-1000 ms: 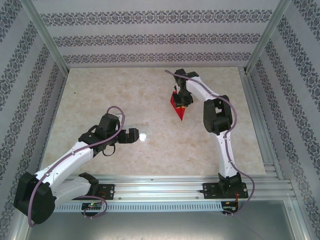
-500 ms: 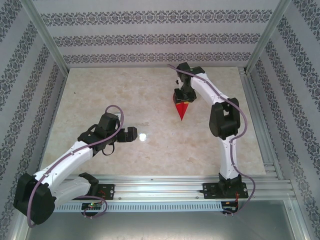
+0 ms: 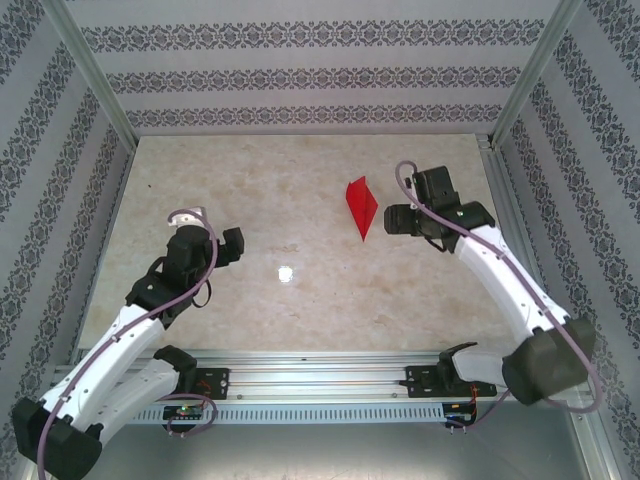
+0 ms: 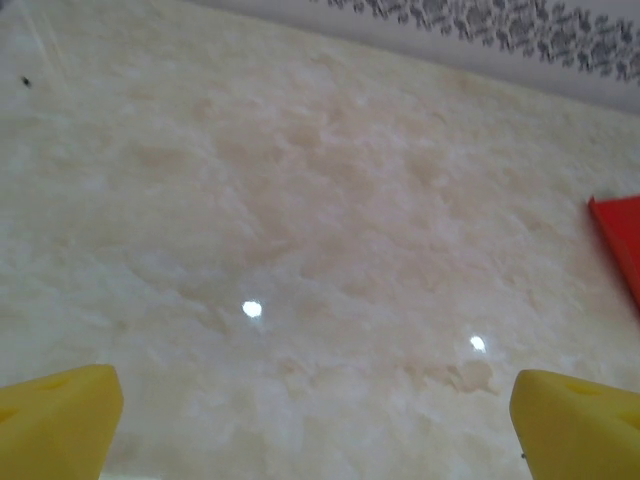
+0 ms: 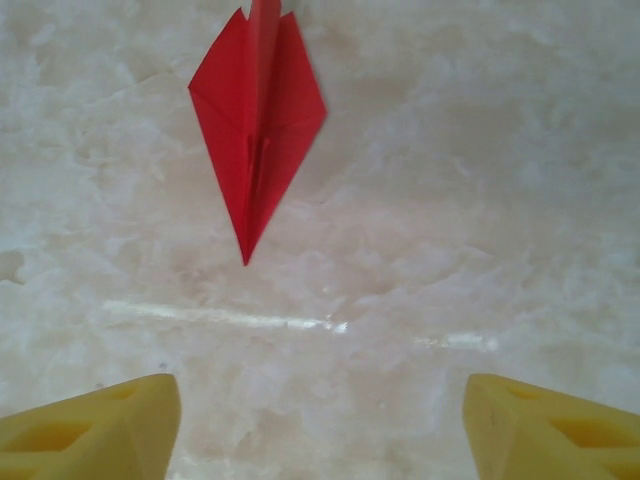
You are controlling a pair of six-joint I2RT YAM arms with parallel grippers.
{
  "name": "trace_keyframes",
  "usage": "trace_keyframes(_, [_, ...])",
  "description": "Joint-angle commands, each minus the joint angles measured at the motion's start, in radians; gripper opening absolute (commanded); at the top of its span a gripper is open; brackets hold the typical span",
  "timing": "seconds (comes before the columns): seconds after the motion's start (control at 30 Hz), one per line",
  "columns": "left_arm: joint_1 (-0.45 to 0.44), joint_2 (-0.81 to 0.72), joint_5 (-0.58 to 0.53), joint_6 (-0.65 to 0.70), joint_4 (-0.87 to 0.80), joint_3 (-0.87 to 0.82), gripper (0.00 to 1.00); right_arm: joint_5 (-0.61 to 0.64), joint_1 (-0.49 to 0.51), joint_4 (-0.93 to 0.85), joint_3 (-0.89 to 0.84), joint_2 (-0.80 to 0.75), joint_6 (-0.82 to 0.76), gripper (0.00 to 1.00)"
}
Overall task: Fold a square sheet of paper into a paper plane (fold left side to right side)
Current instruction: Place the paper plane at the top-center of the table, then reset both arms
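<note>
On the right half of the marble table [image 3: 250, 170], toward the far side, we see the paper plane [image 3: 361, 205] lying free, a narrow red dart with its nose aimed at the near edge. Our right gripper [image 3: 392, 220] sits just right of it without touching, its 2 yellow fingers [image 5: 90, 425] spread wide and holding nothing. Our left gripper [image 3: 234, 246] hangs well apart on the left, fingers equally spread over bare tabletop.
</note>
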Motion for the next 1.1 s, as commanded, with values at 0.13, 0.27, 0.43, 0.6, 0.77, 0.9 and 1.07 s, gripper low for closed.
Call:
trace_keyframes(0.13, [0.040, -0.096, -0.305, 0.239, 0.339, -0.182, 1.00, 0.105, -0.128, 0.475, -0.382, -0.263, 0.001, 0.98])
trace_keyframes(0.27, [0.073, -0.091, -0.327, 0.351, 0.444, -0.263, 1.00, 0.164, -0.198, 0.720, -0.573, -0.289, -0.036, 0.98])
trace_keyframes(0.43, [0.164, -0.046, -0.215, 0.379, 0.612, -0.369, 1.00, 0.160, -0.263, 1.041, -0.693, -0.179, -0.136, 0.98])
trace_keyframes(0.6, [0.252, 0.106, -0.059, 0.389, 0.779, -0.417, 1.00, 0.094, -0.303, 1.191, -0.658, 0.022, -0.188, 0.98])
trace_keyframes(0.77, [0.299, 0.311, 0.098, 0.427, 1.002, -0.423, 1.00, 0.008, -0.309, 1.456, -0.670, 0.137, -0.208, 0.98])
trace_keyframes(0.9, [0.319, 0.438, 0.198, 0.472, 1.084, -0.374, 1.00, -0.017, -0.310, 1.632, -0.681, 0.262, -0.232, 0.98])
trace_keyframes(1.07, [0.335, 0.538, 0.267, 0.511, 1.167, -0.341, 1.00, -0.018, -0.352, 1.795, -0.725, 0.328, -0.175, 0.98])
